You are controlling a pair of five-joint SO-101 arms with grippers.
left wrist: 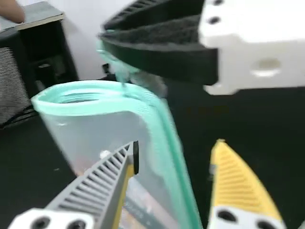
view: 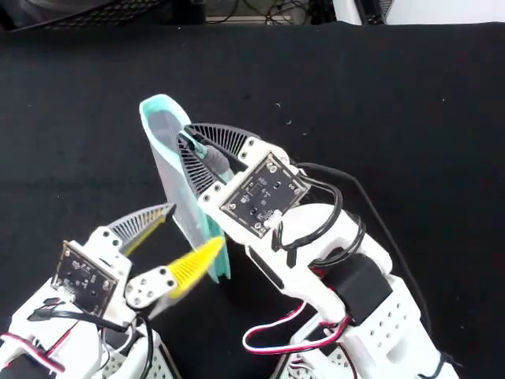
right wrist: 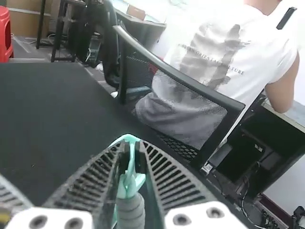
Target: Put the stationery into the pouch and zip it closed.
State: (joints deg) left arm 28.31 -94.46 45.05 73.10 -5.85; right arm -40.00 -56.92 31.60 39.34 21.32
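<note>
My 2 arms (view: 379, 316) are white plastic shells. My left gripper (view: 196, 224) has 1 grey ribbed finger (view: 142, 219) and 1 yellow finger (view: 196, 267). My right gripper (view: 184, 136) has 2 black ribbed fingers (view: 225, 138). Each wrist carries a square black camera board (view: 259, 193). Black cables (view: 338, 207) and red-and-white wires (view: 268, 332) trail off my right arm.

Table (view: 410, 87) covered in black cloth. Black mesh chair (right wrist: 190, 109) beyond its edge. Red stool (right wrist: 4, 33) on grey floor (right wrist: 24, 47). White wall (left wrist: 86, 28) behind a dark cabinet (left wrist: 43, 52).
</note>
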